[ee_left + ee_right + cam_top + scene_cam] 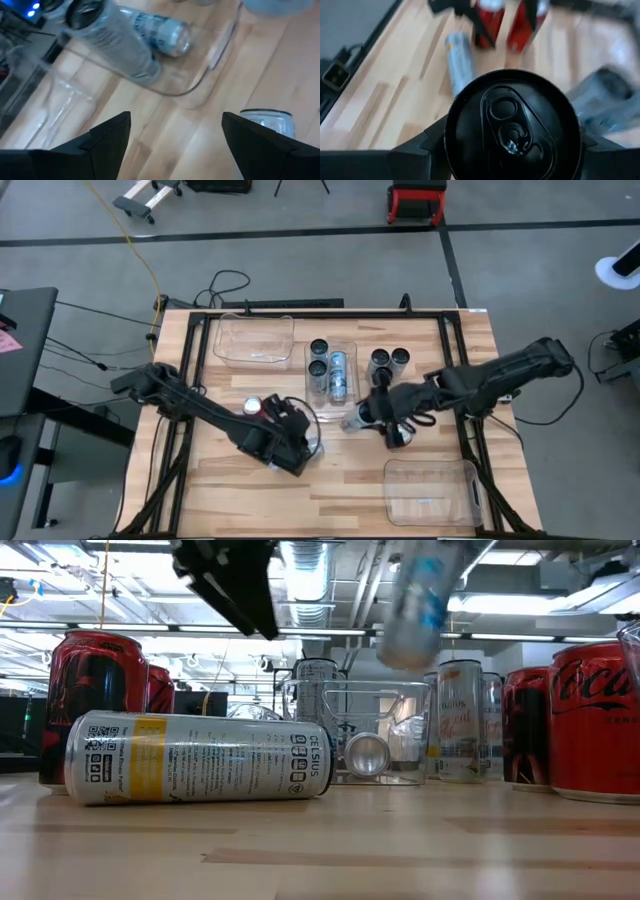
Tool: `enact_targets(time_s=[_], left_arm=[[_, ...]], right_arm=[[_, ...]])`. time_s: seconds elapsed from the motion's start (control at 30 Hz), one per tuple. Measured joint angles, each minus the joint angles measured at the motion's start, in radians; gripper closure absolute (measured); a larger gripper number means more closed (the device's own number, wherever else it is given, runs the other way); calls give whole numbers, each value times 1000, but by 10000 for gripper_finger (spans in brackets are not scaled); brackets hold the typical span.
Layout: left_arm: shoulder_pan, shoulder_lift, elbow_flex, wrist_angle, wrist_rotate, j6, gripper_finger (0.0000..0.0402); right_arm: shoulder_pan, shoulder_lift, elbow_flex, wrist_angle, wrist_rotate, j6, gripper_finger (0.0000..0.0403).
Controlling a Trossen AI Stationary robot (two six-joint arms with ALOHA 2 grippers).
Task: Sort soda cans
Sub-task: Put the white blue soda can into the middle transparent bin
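My right gripper (368, 418) is shut on a silver-grey soda can with blue marks (420, 600), held up over the table's middle. My left gripper (175, 135) stands open above the table, left of the right gripper, with nothing between its fingers. A silver can with a yellow band (200, 755) lies on its side. Red cans (490, 20) stand beside it. A clear bin (348, 385) holds two upright dark-topped cans (318, 357) and a lying silver-blue one (338, 372). Three dark-topped cans (390, 358) stand right of that bin. My right gripper pinches the can's side wall, just below its top rim (451, 135), between its two fingers (415, 147). The fingers slant down from the table's right side. The can's dark top end (512, 125) faces my wrist. The can is lifted clear of the table and tilted.
An empty clear bin (255, 340) sits at the far left of the table and another (430, 492) at the near right. One more can (398, 436) stands under the right arm. More red cans (595, 720) and silver ones (460, 720) stand on the wood.
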Motion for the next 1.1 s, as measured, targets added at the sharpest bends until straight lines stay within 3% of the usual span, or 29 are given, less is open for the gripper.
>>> enact_targets(time_s=[0.17, 0.37, 0.63, 0.87, 1.03, 1.1], left_arm=[[-44, -17, 0, -91, -47, -102, 96], [-84, -17, 0, -158, -82, -213, 96], [-133, -16, 0, -212, -96, -305, 96], [-161, -16, 0, -237, -116, -357, 96], [-178, -16, -27, -259, -127, -393, 96], [-178, -16, -46, -264, -132, -418, 96]], right_arm=[[-94, 29, 62, 72, -1, -114, 148], [-211, 207, 103, 70, -86, -167, 148], [-274, 393, 152, 121, -211, -184, 148], [-289, 483, 170, 141, -233, -197, 146], [-290, 490, 171, 166, -232, -206, 41], [-291, 479, 171, 168, -232, -206, 18]])
